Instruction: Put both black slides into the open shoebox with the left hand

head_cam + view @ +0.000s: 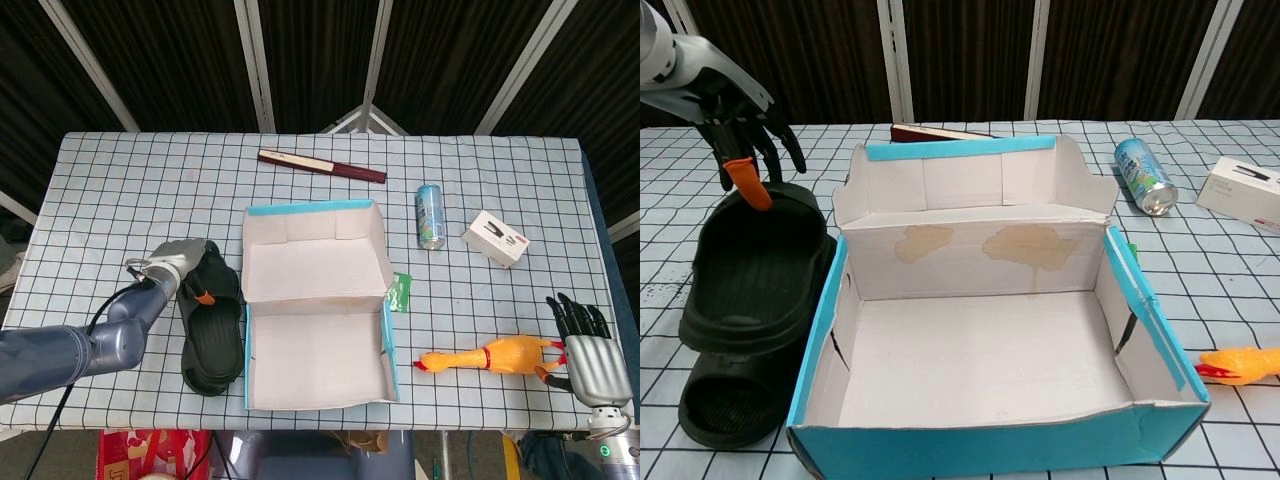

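Note:
Two black slides lie stacked left of the open shoebox [310, 225] [970, 180]. The upper slide [212, 305] [755, 265] is tilted, its far end raised off the lower slide [730, 410]. My left hand [172, 262] [735, 110] grips that raised far rim, with the orange-tipped thumb inside and the fingers behind. The box is white inside with blue edges and holds nothing. My right hand [585, 345] rests at the table's front right corner with its fingers spread, holding nothing; the chest view does not show it.
A yellow rubber chicken [490, 355] [1245, 362] lies right of the box. Behind it are a blue can [430, 215] [1143, 176] and a small white carton [496, 238] [1245, 190]. A dark red bar [320, 165] lies behind the box. A green packet [401, 292] touches its right wall.

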